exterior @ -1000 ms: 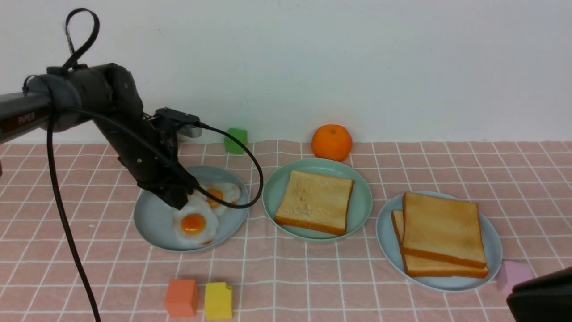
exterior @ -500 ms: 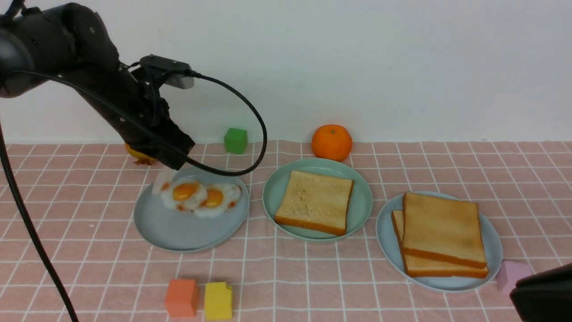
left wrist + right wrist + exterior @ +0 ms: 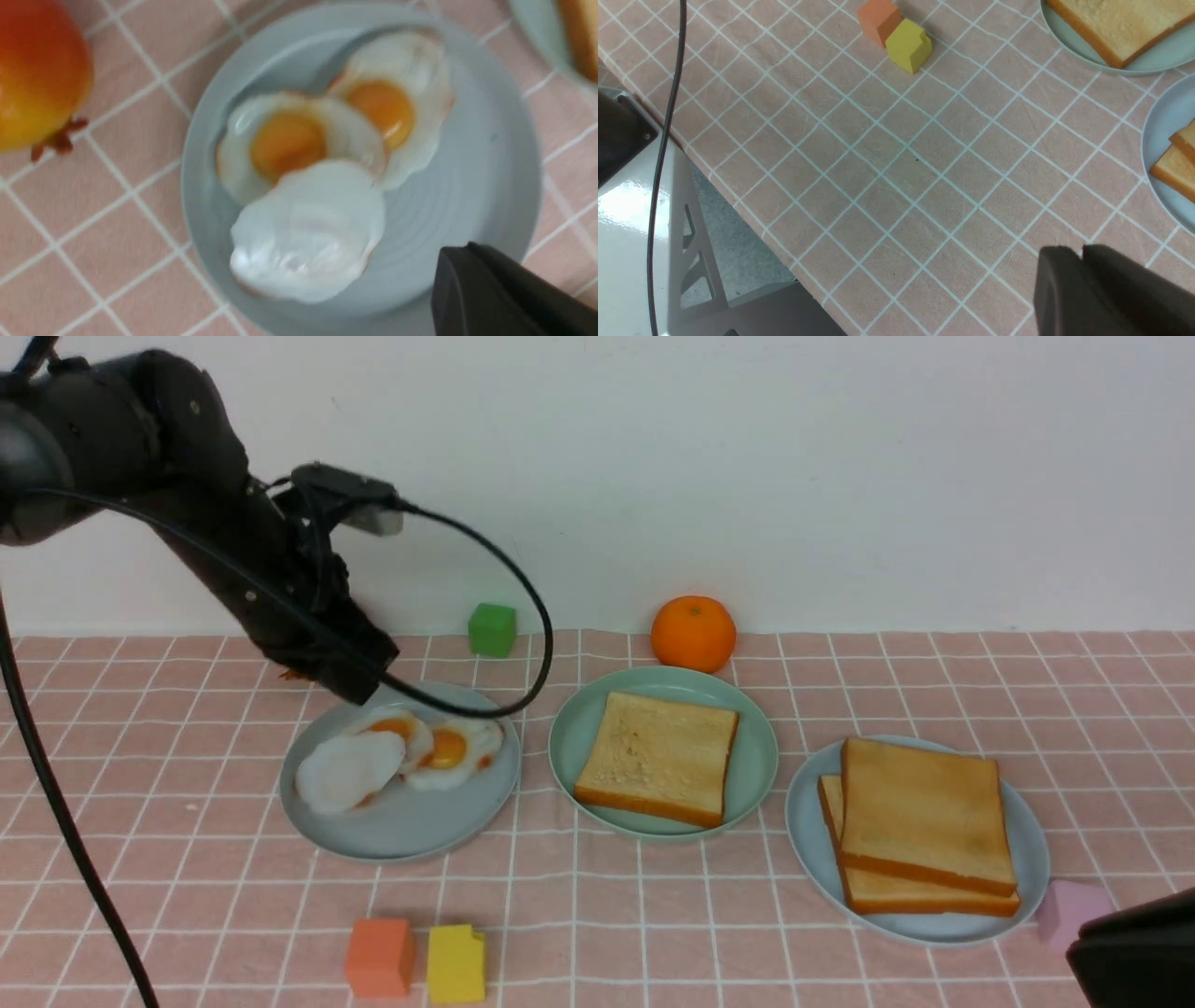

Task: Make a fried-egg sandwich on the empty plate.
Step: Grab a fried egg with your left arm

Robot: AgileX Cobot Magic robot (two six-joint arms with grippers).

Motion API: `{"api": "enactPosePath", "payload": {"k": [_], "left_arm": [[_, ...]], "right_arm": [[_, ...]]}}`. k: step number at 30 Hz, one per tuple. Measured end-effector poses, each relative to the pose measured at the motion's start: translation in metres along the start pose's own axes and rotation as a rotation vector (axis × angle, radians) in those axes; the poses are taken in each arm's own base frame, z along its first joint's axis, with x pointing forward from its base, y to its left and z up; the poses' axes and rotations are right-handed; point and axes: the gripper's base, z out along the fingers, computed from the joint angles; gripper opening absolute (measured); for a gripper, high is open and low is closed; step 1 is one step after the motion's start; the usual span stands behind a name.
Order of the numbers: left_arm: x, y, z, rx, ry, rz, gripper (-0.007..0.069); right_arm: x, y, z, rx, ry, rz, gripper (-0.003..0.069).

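- Shifted since a second ago: one fried egg (image 3: 350,770), from the near side of the blue-grey plate (image 3: 411,835) to its left part, now yolk down with the white underside up.
- Raised as well: left gripper (image 3: 355,683), up off the eggs, jaws closed on nothing.
- Half hidden under the flipped egg: a second egg (image 3: 397,726), touching a third egg (image 3: 456,747) beside it.
- Blurred throughout in the left wrist view, though all three eggs readable there.
- Mostly hidden behind the left arm in the front view: an orange-red fruit (image 3: 37,74).
- Cut off at the corner: right gripper (image 3: 1134,947), covering part of a pink block (image 3: 1074,907); cannot tell how wide the jaws stand.
- Lying below the left gripper and slightly nearer the robot, apart from it: the flipped egg.
- Well to the right of that gripper: mint-green plate (image 3: 756,789), carrying one toast slice (image 3: 658,756).
- Farther right on the desk: stacked toast slices (image 3: 924,821) on another plate (image 3: 808,849).
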Motion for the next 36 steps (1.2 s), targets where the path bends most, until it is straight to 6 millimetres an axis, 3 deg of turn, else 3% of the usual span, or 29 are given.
{"api": "enactPosePath", "payload": {"k": [3, 10, 13, 17, 27, 36], "left_arm": [[0.014, -0.001, 0.020, -0.016, 0.027, -0.002, 0.0030], [0.025, -0.014, 0.044, -0.054, 0.017, 0.012, 0.0226], [0.027, -0.019, 0.054, -0.105, -0.016, 0.020, 0.0402], [0.029, -0.017, 0.056, -0.149, -0.015, 0.027, 0.0498], [0.034, -0.009, 0.085, -0.173, 0.013, 0.020, 0.0526], [0.032, -0.006, 0.089, -0.195, -0.011, 0.007, 0.0500]], "right_arm": [[0.000, 0.000, 0.000, 0.000, 0.002, 0.000, 0.0096], [0.000, 0.000, 0.000, 0.000, 0.003, 0.000, 0.0096], [0.000, 0.000, 0.000, 0.000, 0.003, 0.000, 0.0096], [0.000, 0.000, 0.000, 0.000, 0.005, 0.000, 0.0096], [0.001, 0.000, 0.000, -0.002, 0.009, 0.000, 0.0096], [0.001, 0.002, 0.000, -0.024, 0.011, 0.014, 0.0096]]}}
